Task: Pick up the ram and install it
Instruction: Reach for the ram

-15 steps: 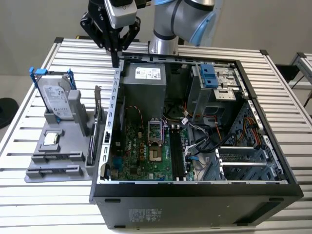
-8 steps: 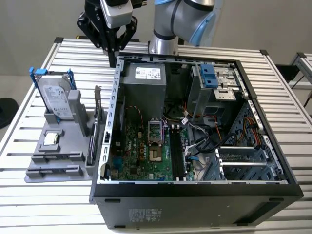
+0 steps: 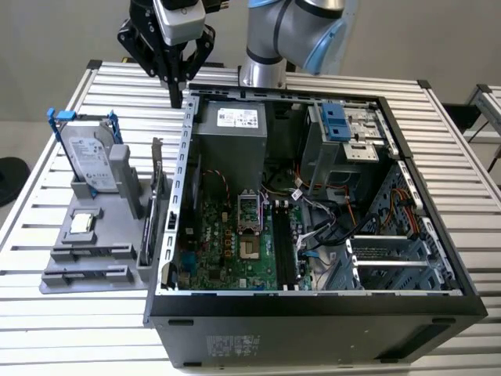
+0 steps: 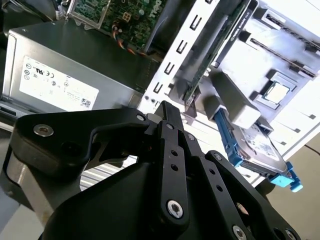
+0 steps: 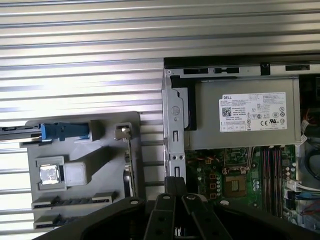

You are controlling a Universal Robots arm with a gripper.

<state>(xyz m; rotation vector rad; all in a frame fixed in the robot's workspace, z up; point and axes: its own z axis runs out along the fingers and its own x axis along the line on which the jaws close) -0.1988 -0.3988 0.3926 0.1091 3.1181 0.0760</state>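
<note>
Pickup not yet begun: the shut, empty gripper (image 3: 174,99) hovers, the ram (image 3: 147,235) at its six o'clock in the exterior view, probably needing an open grip across its thin edge.

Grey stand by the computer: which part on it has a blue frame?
The silver hard drive, standing on edge. The little square chip lies flat, without blue.
</note>
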